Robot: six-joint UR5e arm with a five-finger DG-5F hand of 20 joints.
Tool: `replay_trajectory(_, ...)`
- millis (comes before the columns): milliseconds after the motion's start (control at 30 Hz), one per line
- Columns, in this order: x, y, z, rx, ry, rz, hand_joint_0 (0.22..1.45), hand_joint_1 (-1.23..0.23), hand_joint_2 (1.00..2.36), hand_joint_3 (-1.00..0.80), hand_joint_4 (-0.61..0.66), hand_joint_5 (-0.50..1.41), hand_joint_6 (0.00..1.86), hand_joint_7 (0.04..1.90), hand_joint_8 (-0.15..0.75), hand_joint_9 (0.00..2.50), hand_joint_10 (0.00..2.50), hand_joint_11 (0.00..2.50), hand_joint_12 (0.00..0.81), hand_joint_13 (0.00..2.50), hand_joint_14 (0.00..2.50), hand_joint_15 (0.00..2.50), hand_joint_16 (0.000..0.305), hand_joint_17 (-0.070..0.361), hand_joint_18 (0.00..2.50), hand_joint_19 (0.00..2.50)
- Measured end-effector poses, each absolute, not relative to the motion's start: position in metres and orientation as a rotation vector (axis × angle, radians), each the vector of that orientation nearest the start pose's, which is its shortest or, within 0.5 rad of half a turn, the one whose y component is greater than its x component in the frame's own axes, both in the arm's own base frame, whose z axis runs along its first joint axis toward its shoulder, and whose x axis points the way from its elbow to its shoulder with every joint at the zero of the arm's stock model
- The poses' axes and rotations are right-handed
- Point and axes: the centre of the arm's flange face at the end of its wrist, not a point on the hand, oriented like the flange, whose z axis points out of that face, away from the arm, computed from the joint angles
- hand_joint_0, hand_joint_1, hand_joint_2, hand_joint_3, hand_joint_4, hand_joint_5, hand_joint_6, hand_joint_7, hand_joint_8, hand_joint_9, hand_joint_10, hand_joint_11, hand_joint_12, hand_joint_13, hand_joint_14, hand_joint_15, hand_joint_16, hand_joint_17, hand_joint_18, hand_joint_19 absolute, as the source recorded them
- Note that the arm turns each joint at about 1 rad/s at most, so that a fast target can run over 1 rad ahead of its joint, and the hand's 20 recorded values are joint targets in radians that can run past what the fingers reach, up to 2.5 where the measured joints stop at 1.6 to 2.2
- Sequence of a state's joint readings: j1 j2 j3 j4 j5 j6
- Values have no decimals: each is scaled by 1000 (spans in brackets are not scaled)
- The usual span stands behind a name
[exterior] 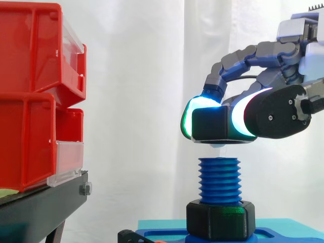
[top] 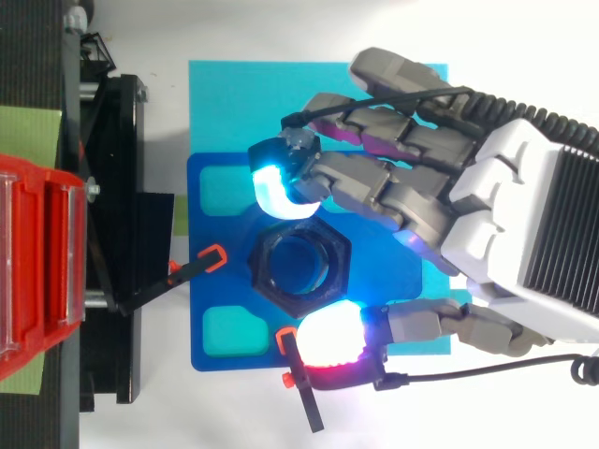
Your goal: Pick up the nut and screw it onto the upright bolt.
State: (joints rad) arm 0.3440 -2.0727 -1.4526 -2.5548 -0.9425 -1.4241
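A blue threaded bolt (exterior: 219,179) stands upright on a blue base plate (top: 217,281). A black hex nut (exterior: 219,218) sits low on the bolt, down at its foot, and from above another one rings the bolt top (top: 301,264). My hand (exterior: 283,109) hovers just above the bolt's top, holding this other nut. Its fingers are loosely bent and closed on the sides of the nut. From above, a cyan fingertip (top: 276,187) and a red one (top: 332,337) lie on opposite sides of the nut, with it held between them.
Stacked red bins (exterior: 30,101) sit on a black stand (exterior: 40,207) to the left. The base plate lies on a cyan mat (top: 225,103). Two black clamps with orange tips (top: 201,262) (top: 299,383) grip the plate's edges near the nut.
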Motion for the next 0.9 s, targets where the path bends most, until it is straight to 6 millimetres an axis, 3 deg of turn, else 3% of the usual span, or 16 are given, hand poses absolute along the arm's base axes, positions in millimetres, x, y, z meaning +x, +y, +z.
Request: replay_trajectory(900, 699, 42, 295, 395, 1341, -8, 582, -612, 1003, -463, 219, -157, 857, 1037, 318, 727, 2, 66, 330, 582, 0, 0, 38, 86, 383, 0)
